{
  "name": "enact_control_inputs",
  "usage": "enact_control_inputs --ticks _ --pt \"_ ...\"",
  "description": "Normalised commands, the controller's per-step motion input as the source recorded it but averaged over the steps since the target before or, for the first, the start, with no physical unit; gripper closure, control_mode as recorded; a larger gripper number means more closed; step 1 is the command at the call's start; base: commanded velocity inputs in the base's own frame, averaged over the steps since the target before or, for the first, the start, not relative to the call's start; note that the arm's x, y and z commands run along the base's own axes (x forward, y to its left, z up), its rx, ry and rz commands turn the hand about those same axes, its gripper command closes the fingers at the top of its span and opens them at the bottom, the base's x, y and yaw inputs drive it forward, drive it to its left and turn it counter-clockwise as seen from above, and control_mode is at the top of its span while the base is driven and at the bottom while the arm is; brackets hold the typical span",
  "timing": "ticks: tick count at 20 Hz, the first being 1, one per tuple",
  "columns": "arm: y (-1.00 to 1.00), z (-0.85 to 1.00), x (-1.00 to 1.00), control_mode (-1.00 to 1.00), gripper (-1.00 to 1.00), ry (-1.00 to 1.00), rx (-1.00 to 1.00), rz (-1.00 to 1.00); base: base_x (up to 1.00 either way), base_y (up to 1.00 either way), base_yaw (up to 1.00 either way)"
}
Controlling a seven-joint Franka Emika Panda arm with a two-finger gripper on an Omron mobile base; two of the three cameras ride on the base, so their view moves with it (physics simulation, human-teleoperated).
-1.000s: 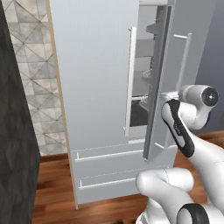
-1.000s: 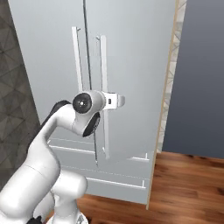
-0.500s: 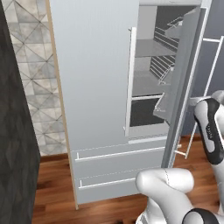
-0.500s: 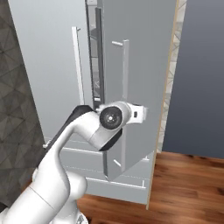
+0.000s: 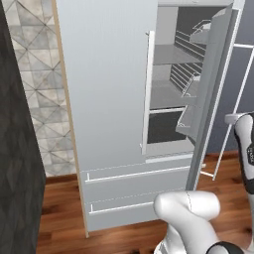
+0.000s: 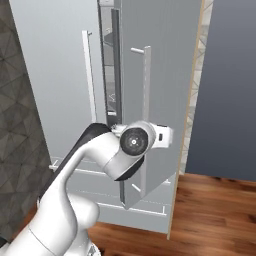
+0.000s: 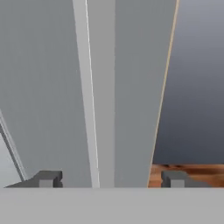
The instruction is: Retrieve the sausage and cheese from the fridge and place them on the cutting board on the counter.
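The fridge has its left door closed and its right door swung wide open. Wire shelves and door racks show inside. The sausage and cheese are out of view, and so are the cutting board and the counter. My gripper is open in front of the open door's outer face. The white bar handle runs between the spread fingertips without touching them. In the right base view my wrist sits low against that handle.
Two drawers sit at the fridge's base. A dark wall and a tiled wall stand to the left. A blue-grey wall closes off the right, beyond the open door. Wood floor lies in front.
The right fridge door has swung further open with my hand on its handle. The gripper, shut on the handle earlier, now stands open around it.
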Motion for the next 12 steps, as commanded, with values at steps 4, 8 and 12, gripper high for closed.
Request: enact_control_inputs --ticks 4,8,12 --pt "0.05 0.01 -0.84 -1.0 -1.0 -0.09 -0.05 0.0 0.0 0.0 0.0" --pt "0.66 0.25 -0.43 -1.0 -1.0 -0.22 -0.15 -0.01 0.0 0.0 0.0" --pt "1.0 0.41 -0.05 -1.0 -1.0 -0.09 -0.26 -0.15 0.0 0.0 0.0"
